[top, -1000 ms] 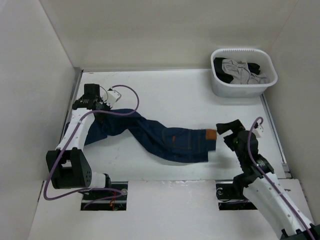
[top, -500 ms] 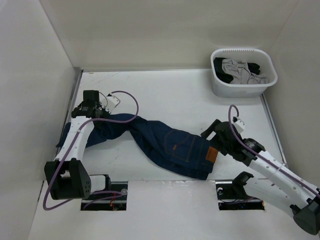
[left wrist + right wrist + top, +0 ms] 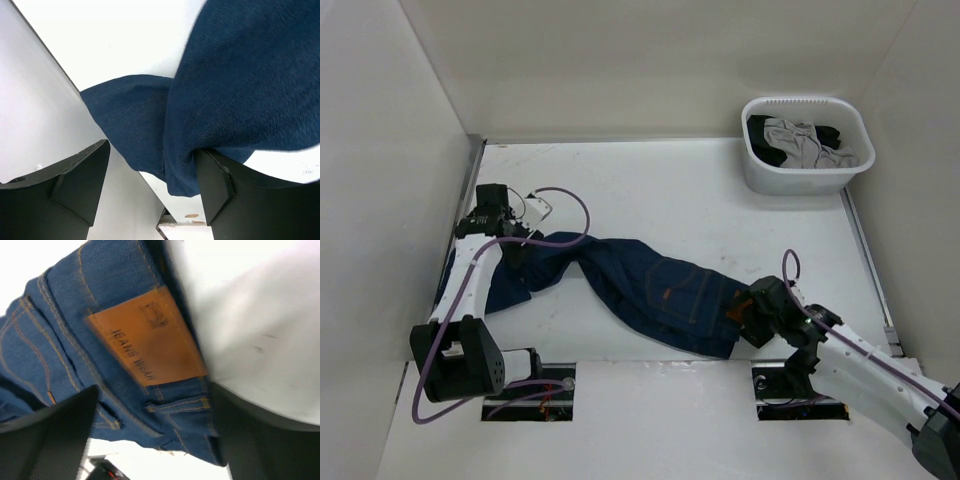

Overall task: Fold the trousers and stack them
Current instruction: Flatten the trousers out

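The dark blue denim trousers (image 3: 650,285) lie stretched across the table, legs to the left and waistband to the right near the front edge. My left gripper (image 3: 510,245) is over the leg ends. In the left wrist view it (image 3: 152,195) stands open, and a leg hem (image 3: 200,170) hangs loose against the right finger (image 3: 225,200). My right gripper (image 3: 742,318) is at the waistband. In the right wrist view its jaws (image 3: 155,440) stand apart astride the waistband, just below the tan leather patch (image 3: 150,340). The fingers (image 3: 50,440) are blurred.
A white plastic basket (image 3: 800,182) with grey and black clothes (image 3: 800,140) stands at the back right corner. Walls close in the table on the left, back and right. The left arm runs along the left wall, with the leg ends beside a metal rail (image 3: 470,190).
The left gripper has opened and released the leg end. The right arm has swung down toward the front edge onto the waistband, its jaws narrowing. The waistband end has shifted nearer.
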Robot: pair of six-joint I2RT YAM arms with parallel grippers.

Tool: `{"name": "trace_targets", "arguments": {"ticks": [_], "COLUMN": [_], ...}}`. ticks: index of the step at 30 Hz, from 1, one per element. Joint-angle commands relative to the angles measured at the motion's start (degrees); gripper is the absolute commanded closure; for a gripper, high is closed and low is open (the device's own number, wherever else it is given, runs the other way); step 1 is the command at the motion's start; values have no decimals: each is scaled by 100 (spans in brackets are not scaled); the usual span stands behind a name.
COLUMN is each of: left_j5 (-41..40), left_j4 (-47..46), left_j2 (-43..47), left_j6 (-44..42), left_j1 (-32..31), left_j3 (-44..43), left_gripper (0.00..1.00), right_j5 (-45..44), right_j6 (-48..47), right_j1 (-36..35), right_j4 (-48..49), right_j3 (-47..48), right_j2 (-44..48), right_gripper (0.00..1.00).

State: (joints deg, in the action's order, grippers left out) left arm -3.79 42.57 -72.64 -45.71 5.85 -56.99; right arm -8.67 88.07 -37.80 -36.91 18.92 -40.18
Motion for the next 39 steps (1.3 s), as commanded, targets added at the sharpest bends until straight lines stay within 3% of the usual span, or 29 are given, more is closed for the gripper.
{"name": "trace_targets", "arguments": {"ticks": [1, 4, 6, 8, 10, 12, 17, 21, 24, 29, 31, 32, 33, 34, 35, 37, 39], "left_j5": [265, 291, 326, 379, 310, 73, -323, -350, -350, -376, -447, -473, -517, -587, -657, -711, -684], "left_j4": [-20, -178, -257, -197, -213, -275, -899, -794, -907, -1917, -2015, -1998, -1998, -1989, -1989, -1945, -1875], "left_j2": [-83, -276, -373, -452, -470, -479, -67, 4, -223, -1846, -2847, -3191, -3473, -3737, -3888, -3933, -3610], "left_j6": [-175, -175, -192, -201, -184, -175, -210, -262, -464, -728, -650, -597, -553, -509, -483, -482, -552], "left_j1": [-44, -132, -184, -254, -307, -299, -18, -44, -158, -115, -149, -141, -149, -158, -158, -158, -158], "left_j3": [48, 83, 92, 109, 171, 127, -477, -1208, -1560, -2261, -3077, -3429, -3737, -4088, -4335, -4583, -4453], "left_gripper": [35, 39, 45, 62, 91, 100, 100, 100, 100, 98, 88, 80, 69, 56, 46, 33, 31], "right_j5": [190, 15, -126, -275, -547, -924, -1812, -2025, -2060, -1078, -340, -181, -153, -170, -127, -57, -74], "right_j6": [237, -61, -298, -466, -702, -878, -1265, -1889, -2678, -4157, -4158, -4149, -4201, -4280, -4429, -4902, -5220], "right_j1": [93, 190, 208, 208, 234, 304, 409, 646, 1059, 2543, 3044, 3203, 3292, 3388, 3415, 3355, 3057], "right_j4": [377, 1, -472, -861, -1404, -2053, -3347, -3368, -2597, 294, 955, 1096, 1220, 1256, 1265, 1090, 739], "right_j3": [-292, -21, 234, 454, 813, 1278, 2570, 3432, 3943, 4058, 4408, 4601, 4804, 5067, 5278, 5612, 5580], "right_j2": [-86, 89, 186, 309, 510, 660, 731, 469, 12, -1595, -2552, -2913, -3238, -3546, -3706, -3778, -3498], "right_gripper": [25, 63, 77, 82, 94, 100, 100, 100, 100, 100, 82, 66, 45, 15, 0, 0, 0]}}
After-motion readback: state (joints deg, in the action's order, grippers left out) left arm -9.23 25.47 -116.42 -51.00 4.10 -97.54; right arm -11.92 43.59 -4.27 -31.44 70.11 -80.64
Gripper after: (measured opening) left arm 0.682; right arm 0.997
